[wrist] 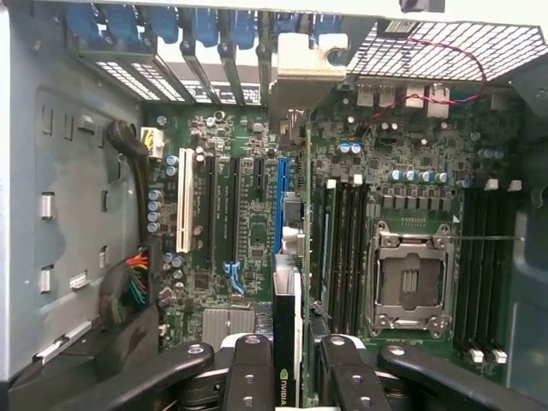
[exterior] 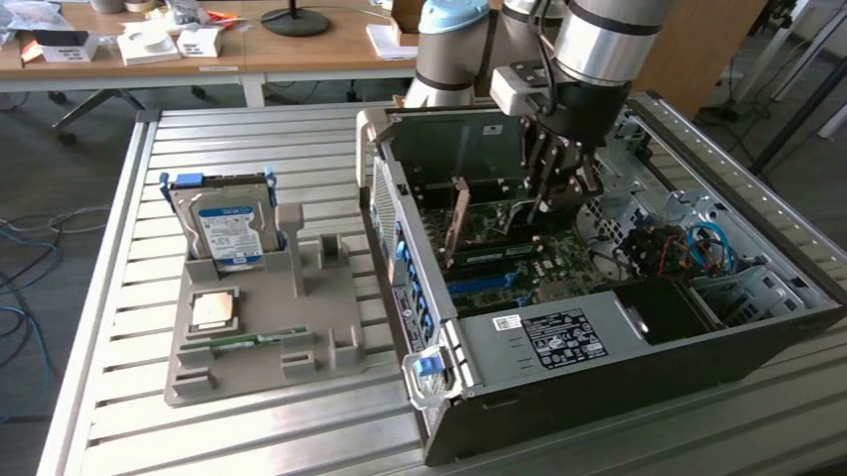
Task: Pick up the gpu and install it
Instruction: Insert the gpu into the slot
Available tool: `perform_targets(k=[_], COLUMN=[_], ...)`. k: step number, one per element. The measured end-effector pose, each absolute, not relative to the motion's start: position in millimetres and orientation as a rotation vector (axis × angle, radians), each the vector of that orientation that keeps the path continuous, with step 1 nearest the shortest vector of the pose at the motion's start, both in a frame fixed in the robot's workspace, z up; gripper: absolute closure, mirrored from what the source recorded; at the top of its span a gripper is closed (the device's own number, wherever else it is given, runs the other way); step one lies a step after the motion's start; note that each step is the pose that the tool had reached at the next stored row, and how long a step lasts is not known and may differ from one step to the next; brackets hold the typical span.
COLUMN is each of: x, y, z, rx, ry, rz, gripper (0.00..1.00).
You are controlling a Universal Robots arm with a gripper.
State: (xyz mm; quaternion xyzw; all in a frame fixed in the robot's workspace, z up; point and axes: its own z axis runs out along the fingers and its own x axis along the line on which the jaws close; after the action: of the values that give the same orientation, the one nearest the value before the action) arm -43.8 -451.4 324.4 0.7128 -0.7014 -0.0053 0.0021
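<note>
Hovering inside the open computer case (exterior: 741, 337), we hold the gpu (wrist: 283, 325) edge-on over the motherboard (wrist: 248, 231), lined up with its blue slot (wrist: 281, 201) for seating. The gripper (wrist: 294, 364) has its jaws partly closed, clamping the card's flat faces.

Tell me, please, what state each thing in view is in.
gripper: shut on the gpu.
gpu: held on edge inside the case, over the motherboard; seated or not, cannot tell.
case: lying on its side, open.
hard drive: standing upright in the grey holder.
memory stick: lying flat in the holder.
</note>
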Motion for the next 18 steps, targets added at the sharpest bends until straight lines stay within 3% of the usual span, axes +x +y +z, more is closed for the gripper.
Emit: perform_targets(k=[18], x=[-47.3], y=[-451.3], z=[302.2], rx=[2.230], ry=[-2.208], rz=[-0.014], gripper=[0.74])
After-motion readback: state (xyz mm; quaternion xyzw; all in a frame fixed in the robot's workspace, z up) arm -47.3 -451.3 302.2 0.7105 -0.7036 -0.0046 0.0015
